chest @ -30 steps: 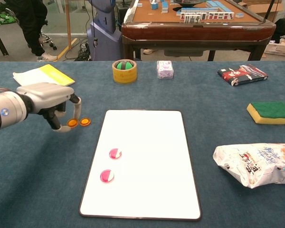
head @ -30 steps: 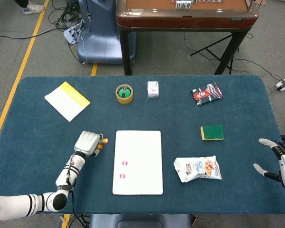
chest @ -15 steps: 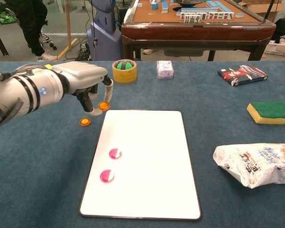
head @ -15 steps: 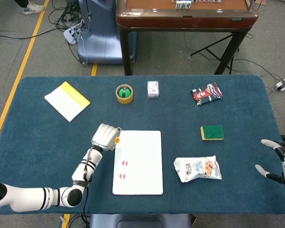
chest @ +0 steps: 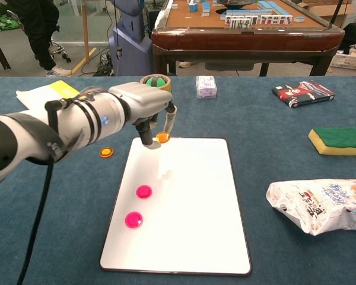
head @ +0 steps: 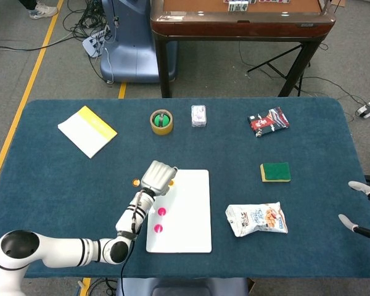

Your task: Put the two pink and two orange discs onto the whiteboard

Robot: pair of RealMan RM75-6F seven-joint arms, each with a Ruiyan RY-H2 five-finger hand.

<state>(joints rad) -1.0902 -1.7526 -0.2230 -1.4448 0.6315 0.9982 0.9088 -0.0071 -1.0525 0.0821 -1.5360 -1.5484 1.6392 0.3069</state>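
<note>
Two glossy pink discs [chest: 138,206] are lying flat on the smooth white board [chest: 190,225]. I'm holding my left hand [chest: 143,107] palm down over its far left corner, pinching one orange disc [chest: 162,138]; another orange disc [chest: 106,152] is sitting on the blue cloth. My right hand [head: 368,213] is hanging spread, holding nothing.

Even, bright overhead light fills both views, with no harsh glare. Beneath the left hand [chest: 143,107] a soft, faint shadow falls on the whiteboard [chest: 184,231], whose surface shows a mild sheen. Focus is sharp throughout; the chest view bends slightly at its edges.
</note>
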